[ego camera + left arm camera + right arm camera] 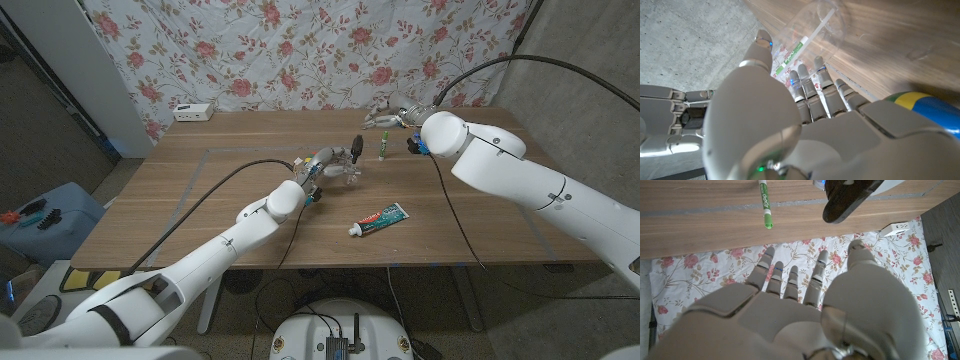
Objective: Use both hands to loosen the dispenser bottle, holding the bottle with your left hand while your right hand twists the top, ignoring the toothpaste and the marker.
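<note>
bottle: clear dispenser bottle with black pump top, mid-counter, upright or near it; straw visible through clear wall in left wrist view.
left robot hand: wrapped on bottle body from robot's left side, fingers against the clear plastic; gripping the bottle.
right robot hand: far side of counter near floral backdrop, well apart from bottle; fingers spread, holding nothing.
step: hold half looks done, twist half not started. Judged early in task.
next move: bring right robot hand back toward robot and down onto black pump top, close around it, turn while left keeps body fixed. Needs approach from above to miss left robot hand's fingers.
risk: clear bottle light, could tip or spin in grip if left hold is loose.
marker: green-capped marker just beyond bottle, between it and right robot hand; in approach path, leave alone.
toothpaste: tube lying near front edge of counter, apart from bottle; ignore.
</note>
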Robot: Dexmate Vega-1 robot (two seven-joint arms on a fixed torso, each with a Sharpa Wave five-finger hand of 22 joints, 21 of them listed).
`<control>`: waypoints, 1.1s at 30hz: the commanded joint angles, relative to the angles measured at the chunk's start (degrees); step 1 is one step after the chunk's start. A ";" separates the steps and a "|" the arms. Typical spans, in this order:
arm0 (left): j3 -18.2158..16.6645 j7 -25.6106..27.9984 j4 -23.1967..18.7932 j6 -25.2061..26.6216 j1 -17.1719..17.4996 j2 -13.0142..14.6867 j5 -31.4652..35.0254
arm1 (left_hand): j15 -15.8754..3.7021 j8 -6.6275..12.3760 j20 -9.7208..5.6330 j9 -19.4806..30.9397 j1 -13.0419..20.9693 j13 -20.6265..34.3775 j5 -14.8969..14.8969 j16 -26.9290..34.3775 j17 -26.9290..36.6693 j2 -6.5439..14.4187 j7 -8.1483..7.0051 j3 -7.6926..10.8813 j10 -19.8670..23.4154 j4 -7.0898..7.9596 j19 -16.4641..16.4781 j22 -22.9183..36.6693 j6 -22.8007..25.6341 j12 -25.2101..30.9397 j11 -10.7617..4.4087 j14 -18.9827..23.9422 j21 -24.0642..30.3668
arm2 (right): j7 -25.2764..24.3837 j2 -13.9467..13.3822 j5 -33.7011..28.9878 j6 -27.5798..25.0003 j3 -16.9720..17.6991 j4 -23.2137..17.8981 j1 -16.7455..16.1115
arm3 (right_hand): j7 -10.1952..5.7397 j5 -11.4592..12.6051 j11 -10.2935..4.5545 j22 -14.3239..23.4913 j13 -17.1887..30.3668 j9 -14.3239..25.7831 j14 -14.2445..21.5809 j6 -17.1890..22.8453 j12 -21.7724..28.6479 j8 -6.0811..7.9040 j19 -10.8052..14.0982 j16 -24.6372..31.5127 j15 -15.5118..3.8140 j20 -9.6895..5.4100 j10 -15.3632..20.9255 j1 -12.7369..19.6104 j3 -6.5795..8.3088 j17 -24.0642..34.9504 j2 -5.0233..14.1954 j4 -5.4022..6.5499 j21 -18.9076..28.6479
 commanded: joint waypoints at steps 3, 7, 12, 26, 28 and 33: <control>0.18 -0.12 1.60 -0.05 -1.08 -0.73 0.08 | -6.05 0.63 -2.36 0.09 -1.85 7.23 0.43 0.19 0.38 6.44 -1.33 2.72 4.14 2.29 0.16 -0.02 2.86 0.23 -3.64 0.98 -0.16 | 0.01 0.70 0.51 -5.48 -3.81 -0.90 3.45 | 2.17 -0.40 1.33 0.16 0.11 0.25 0.32 0.24 -0.01 -0.42 0.39 0.06 0.51 0.02 0.17 -4.34 -1.76 0.26 -0.94 1.22 0.32; 0.28 -0.33 2.11 -0.50 -1.30 -0.87 0.00 | -6.00 0.67 -2.39 0.09 -1.93 7.26 0.43 0.13 0.33 6.38 -1.29 2.73 4.17 2.30 0.15 -0.02 2.99 0.21 -3.41 0.98 -0.16 | 0.52 1.11 0.49 -8.44 -6.25 -0.97 5.75 | 3.32 -0.61 2.04 0.17 0.12 0.31 0.08 -0.79 -0.13 -1.04 0.32 -0.07 0.97 0.10 -0.19 -6.80 -2.73 0.31 -1.62 1.98 0.25; 0.39 -0.41 2.55 -0.90 -1.49 -1.04 -0.02 | -5.96 0.67 -2.42 0.08 -1.82 7.28 0.44 0.16 0.42 6.43 -1.29 2.75 4.36 2.24 0.14 -0.02 3.02 0.25 -3.53 0.97 -0.16 | 0.58 1.39 0.94 -10.84 -8.55 -0.88 7.94 | 4.89 -0.81 2.81 0.17 0.13 0.57 -0.10 -2.61 -0.32 -1.90 0.27 -0.19 1.43 0.54 -0.90 -9.36 -3.75 0.33 -2.39 2.70 0.21; 0.41 0.19 1.50 0.01 -1.06 -0.89 0.24 | -6.03 0.62 -2.46 0.07 -1.98 7.36 0.46 0.01 0.39 6.40 -1.19 2.81 4.26 2.28 0.10 -0.01 2.97 0.10 -3.59 0.97 -0.16 | -0.65 2.60 2.87 -18.39 -16.70 -0.46 15.31 | 6.91 -1.02 4.22 0.15 0.12 0.96 -0.17 -1.63 -0.32 -1.62 0.57 -0.30 2.58 1.91 -1.30 -11.82 -4.72 0.26 -3.26 3.21 0.25; 0.43 0.20 1.41 0.00 -1.01 -0.84 0.25 | -6.06 0.62 -2.47 0.07 -1.94 7.37 0.46 -0.02 0.38 6.39 -1.22 2.83 4.18 2.24 0.12 -0.01 2.97 0.06 -3.59 0.95 -0.15 | -1.25 2.72 3.45 -18.39 -16.62 -0.38 15.24 | 6.99 -0.99 4.42 0.15 0.12 1.02 -0.11 -1.59 -0.34 -1.63 0.58 -0.31 2.99 2.16 -1.44 -12.03 -4.78 0.22 -3.34 3.20 0.24; 0.42 0.39 1.22 0.30 -0.91 -0.91 0.27 | -5.95 0.60 -2.43 0.07 -2.03 7.40 0.45 0.01 0.44 6.46 -1.17 2.82 4.14 2.31 0.09 -0.01 2.96 0.01 -3.41 0.99 -0.16 | -1.75 2.86 4.98 -19.24 -17.79 -0.02 16.60 | 7.16 -0.79 4.29 0.15 0.11 1.09 -0.01 -1.44 -0.24 -1.59 0.29 -0.32 3.24 2.45 -1.27 -11.97 -4.66 0.16 -3.24 3.06 0.11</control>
